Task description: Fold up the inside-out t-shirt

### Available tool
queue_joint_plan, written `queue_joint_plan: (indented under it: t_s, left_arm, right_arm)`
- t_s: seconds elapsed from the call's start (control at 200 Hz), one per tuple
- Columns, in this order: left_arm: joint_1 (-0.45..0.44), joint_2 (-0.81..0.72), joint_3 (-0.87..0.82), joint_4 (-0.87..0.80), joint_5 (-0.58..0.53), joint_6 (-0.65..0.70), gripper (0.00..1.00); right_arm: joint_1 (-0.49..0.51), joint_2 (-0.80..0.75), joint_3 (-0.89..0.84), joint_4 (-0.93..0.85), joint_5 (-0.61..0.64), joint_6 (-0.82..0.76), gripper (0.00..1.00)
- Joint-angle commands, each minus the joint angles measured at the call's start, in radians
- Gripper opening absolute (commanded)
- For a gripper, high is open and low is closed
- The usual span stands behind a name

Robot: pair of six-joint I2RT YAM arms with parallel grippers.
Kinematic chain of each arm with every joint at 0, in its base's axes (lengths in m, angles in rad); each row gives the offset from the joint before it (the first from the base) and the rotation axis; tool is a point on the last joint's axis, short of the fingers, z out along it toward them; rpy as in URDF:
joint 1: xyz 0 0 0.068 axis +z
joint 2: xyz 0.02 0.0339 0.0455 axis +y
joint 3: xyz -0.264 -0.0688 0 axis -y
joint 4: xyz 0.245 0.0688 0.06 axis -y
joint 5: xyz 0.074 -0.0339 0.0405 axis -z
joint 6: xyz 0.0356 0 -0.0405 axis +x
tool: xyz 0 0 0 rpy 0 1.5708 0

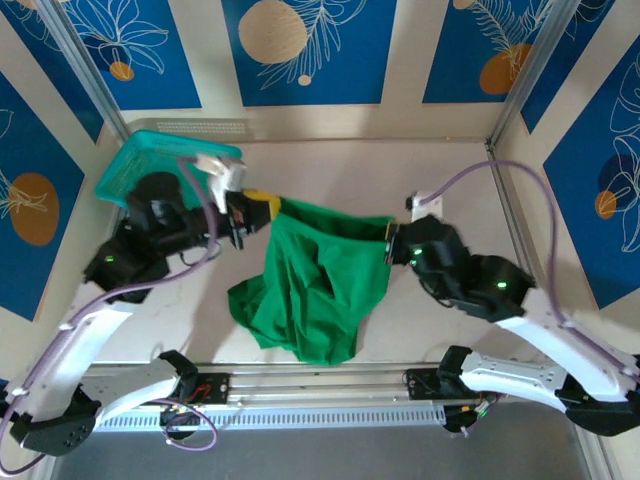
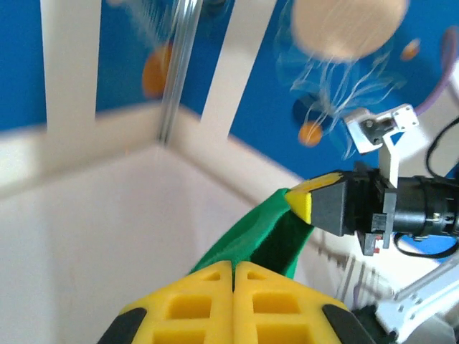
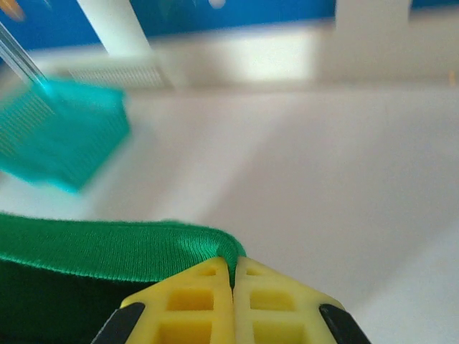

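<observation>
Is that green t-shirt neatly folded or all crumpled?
Not folded. The t-shirt is bunched and wrinkled, its top edge stretched between the left gripper and right gripper, both shut on it.

The soft, bright green cloth t-shirt [image 1: 315,285] looks matt and wrinkly, its hem finely ribbed. The teal mesh basket [image 1: 125,165] is plastic. The pale bench [image 1: 340,165] looks smooth and matt.

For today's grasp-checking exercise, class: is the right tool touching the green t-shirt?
Touching. The right wrist view shows the right tool shut on the ribbed edge of the green t-shirt, with the cloth running into its closed tips.
</observation>
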Motion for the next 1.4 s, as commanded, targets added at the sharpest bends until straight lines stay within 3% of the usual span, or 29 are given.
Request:
queue_joint_plan:
  t_s: [0.0, 0.1, 0.21, 0.415, 0.49, 0.61, 0.655, 0.725, 0.846, 1.046, 1.151, 1.281, 1.396]
  left_arm:
    - [-0.003, 0.006, 0.193, -0.008, 0.061, 0.072, 0.0]
    - [-0.003, 0.004, 0.281, -0.005, 0.062, 0.063, 0.0]
    - [-0.004, 0.009, 0.316, 0.015, 0.06, 0.08, 0.0]
    - [-0.003, 0.142, 0.273, 0.11, -0.105, 0.143, 0.0]
    - [-0.003, 0.239, 0.282, 0.152, -0.148, 0.18, 0.0]
    - [0.006, 0.394, 0.353, 0.209, -0.263, 0.272, 0.0]
    - [0.027, 0.459, 0.414, 0.203, -0.299, 0.287, 0.0]
    - [0.071, 0.568, 0.549, 0.164, -0.364, 0.303, 0.0]
    - [0.083, 0.7, 0.719, 0.133, -0.51, 0.365, 0.0]
    - [0.084, 0.682, 0.754, 0.163, -0.404, 0.39, 0.0]
    - [0.083, 0.591, 0.705, 0.185, -0.345, 0.414, 0.0]
    - [0.083, 0.403, 0.512, 0.298, -0.191, 0.409, 0.0]
    - [0.084, 0.294, 0.46, 0.217, -0.033, 0.348, 0.0]
  right_arm:
    - [-0.004, -0.02, 0.238, 0.011, -0.012, -0.149, 0.0]
    - [-0.004, -0.023, 0.375, -0.011, -0.133, -0.154, 0.0]
    - [-0.004, -0.025, 0.451, -0.033, -0.145, -0.161, 0.0]
    - [-0.031, 0.023, 0.367, 0.203, -0.002, -0.384, 0.0]
    - [-0.159, 0.086, 0.328, 0.278, -0.106, -0.423, 0.0]
    - [-0.58, 0.26, 0.39, 0.212, -0.645, -0.203, 0.0]
    - [-0.712, 0.349, 0.429, 0.212, -0.788, -0.126, 0.0]
    - [-0.794, 0.5, 0.542, 0.192, -0.834, -0.106, 0.0]
    - [-0.825, 0.685, 0.733, 0.189, -0.856, -0.125, 0.0]
    - [-0.822, 0.693, 0.78, 0.244, -0.897, -0.098, 0.0]
    - [-0.81, 0.582, 0.694, 0.283, -0.869, -0.097, 0.0]
    - [-0.808, 0.395, 0.559, 0.32, -0.879, -0.064, 0.0]
    - [-0.807, 0.255, 0.48, 0.302, -0.943, -0.035, 0.0]
